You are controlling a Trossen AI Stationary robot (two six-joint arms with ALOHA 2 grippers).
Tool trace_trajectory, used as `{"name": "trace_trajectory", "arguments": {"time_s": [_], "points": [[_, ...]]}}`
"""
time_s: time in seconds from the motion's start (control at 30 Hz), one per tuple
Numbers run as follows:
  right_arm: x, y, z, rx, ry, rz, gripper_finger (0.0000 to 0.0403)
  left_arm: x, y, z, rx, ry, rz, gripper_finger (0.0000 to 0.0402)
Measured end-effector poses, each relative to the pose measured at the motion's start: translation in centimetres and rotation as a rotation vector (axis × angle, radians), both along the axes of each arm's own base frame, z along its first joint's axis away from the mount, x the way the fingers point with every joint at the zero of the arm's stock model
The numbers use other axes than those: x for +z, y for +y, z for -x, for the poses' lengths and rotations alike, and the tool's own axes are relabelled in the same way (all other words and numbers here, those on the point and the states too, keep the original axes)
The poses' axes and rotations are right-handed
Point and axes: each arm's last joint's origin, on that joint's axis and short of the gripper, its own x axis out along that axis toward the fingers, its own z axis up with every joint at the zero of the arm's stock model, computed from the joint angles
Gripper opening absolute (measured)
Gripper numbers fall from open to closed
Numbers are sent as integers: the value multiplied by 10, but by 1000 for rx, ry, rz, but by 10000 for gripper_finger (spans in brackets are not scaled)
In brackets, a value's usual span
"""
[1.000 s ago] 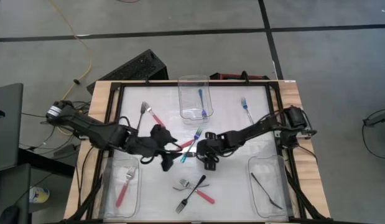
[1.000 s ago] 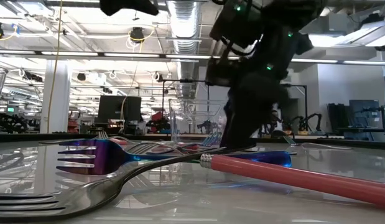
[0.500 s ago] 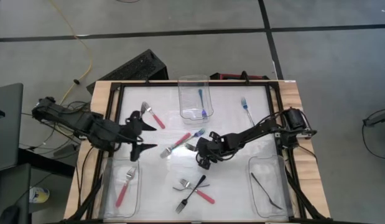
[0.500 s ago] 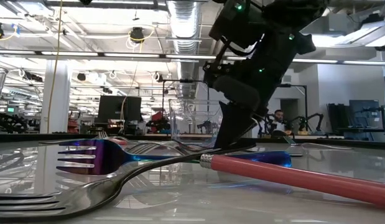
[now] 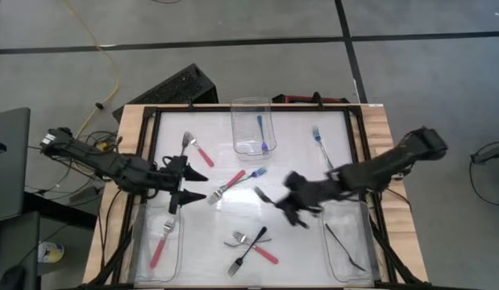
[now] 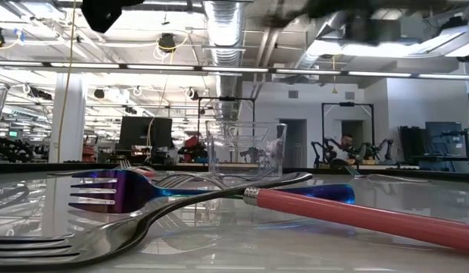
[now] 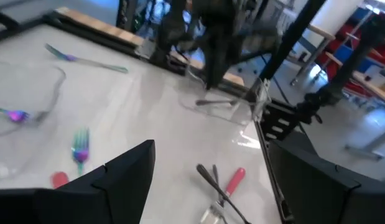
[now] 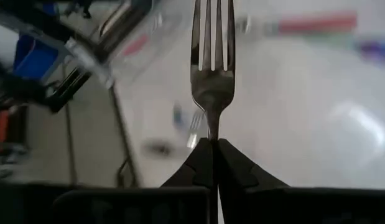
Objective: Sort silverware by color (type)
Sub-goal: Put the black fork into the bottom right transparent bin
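Observation:
My right gripper [image 5: 291,208] hangs over the table's near right part, shut on a dark fork [image 8: 211,81] whose tines point toward the table's left [image 5: 264,195]. My left gripper [image 5: 197,184] stands open at the left of the middle, holding nothing. A red-handled fork [image 5: 230,184] and a teal-handled one [image 5: 253,172] lie flat between the grippers. More silverware lies flat: a red fork [image 5: 194,148], a blue fork [image 5: 318,142], and a crossed heap of three [image 5: 251,246] near the front edge. My right gripper pinches the dark fork between its two shut fingers at the neck just behind the tines [image 8: 209,129]; the handle is hidden between the fingers. The fork runs along the fingers, tines sticking out ahead, and is lifted clear of the table.
Three clear bins stand on the table: one at the far middle [image 5: 251,105] with a blue fork, one at the near left [image 5: 144,242] with a red fork, one at the near right [image 5: 358,242] with a black fork. A black frame [image 5: 352,113] rims the table.
My right gripper has shut on the dark fork at the table's middle, lifted it clear and carried it toward the right edge. My left gripper has drawn back from the middle toward the left edge, still open, leaving the red-handled and teal-handled forks lying there.

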Motion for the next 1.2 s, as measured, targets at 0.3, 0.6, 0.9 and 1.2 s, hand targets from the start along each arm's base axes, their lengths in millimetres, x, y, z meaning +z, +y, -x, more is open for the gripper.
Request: {"name": "trace_trajectory", "arguments": {"time_s": [0.3,0.6,0.9,1.2], "points": [[7,59,113,-218,284,-259,24,-8,-4,-12,15,33,28,297],[-12,78,156,-301,487,-194,24,-4,7,-15,190,-15,82,297],[-17,68,163,-328,624,-80,24,7,21,-19,296,-132,186,297],[-25,68,153,-346,742,-88,64,10,24,-19,360,-172,241,297]]}}
